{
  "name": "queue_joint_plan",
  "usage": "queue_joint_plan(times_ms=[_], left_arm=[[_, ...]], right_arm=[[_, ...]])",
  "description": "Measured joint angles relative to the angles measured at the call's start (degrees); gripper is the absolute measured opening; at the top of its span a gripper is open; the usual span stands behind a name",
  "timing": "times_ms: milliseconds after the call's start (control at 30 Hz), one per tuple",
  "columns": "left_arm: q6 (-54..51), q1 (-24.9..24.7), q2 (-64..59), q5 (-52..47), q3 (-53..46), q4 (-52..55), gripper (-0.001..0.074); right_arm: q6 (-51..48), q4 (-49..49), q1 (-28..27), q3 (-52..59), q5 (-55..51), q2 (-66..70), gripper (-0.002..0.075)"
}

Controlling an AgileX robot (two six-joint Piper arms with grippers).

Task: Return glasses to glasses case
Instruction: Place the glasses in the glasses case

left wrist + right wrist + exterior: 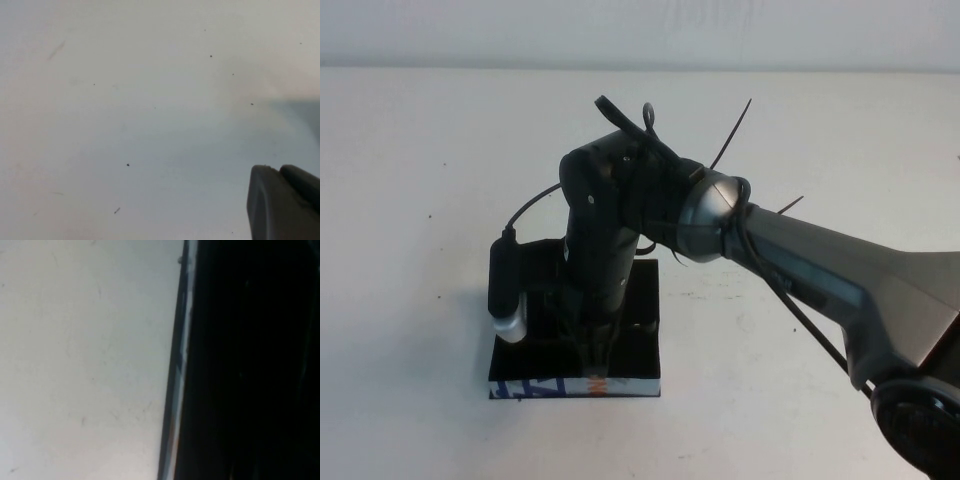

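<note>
The glasses case (642, 345) is a black box near the table's front, with its blue, white and orange patterned side (535, 386) facing me. My right gripper (592, 362) points straight down into the case close to that front side, and my wrist and arm cover most of the inside. The glasses are hidden. In the right wrist view the case (250, 365) fills one half as plain black, with its pale rim (176, 365) against the white table. My left gripper (277, 172) is out of the high view; it hangs shut and empty over bare table.
The white table (800, 140) spreads all round the case. My right arm (840, 275) crosses from the front right, with loose black cable ties (732, 132) sticking up from it. A black cable (532, 207) loops by the case's left side.
</note>
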State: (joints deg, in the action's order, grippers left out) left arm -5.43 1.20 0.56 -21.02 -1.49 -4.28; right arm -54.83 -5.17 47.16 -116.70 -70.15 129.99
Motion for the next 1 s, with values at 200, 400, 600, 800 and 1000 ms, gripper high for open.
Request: queue_joint_plan(times_ms=[200,400,600,800,1000], left_arm=[[0.0,0.0,0.0,0.0,0.0,0.0,-0.0001],[0.0,0.0,0.0,0.0,0.0,0.0,-0.0001],[0.0,0.0,0.0,0.0,0.0,0.0,-0.0001],[0.0,0.0,0.0,0.0,0.0,0.0,-0.0001],[0.0,0.0,0.0,0.0,0.0,0.0,-0.0001]], right_arm=[[4.7,0.1,-0.1,0.0,0.0,0.0,0.0051],[5.6,0.1,-0.1,0.0,0.0,0.0,0.0051],[7.7,-0.3,-0.1,-2.2,-0.1,0.5,0.0050],[8.9,-0.4,0.2,-3.1,-0.1,0.5,0.0050],[11.9,-0.3,0.3,-3.1,-0.1,0.5,0.0050]])
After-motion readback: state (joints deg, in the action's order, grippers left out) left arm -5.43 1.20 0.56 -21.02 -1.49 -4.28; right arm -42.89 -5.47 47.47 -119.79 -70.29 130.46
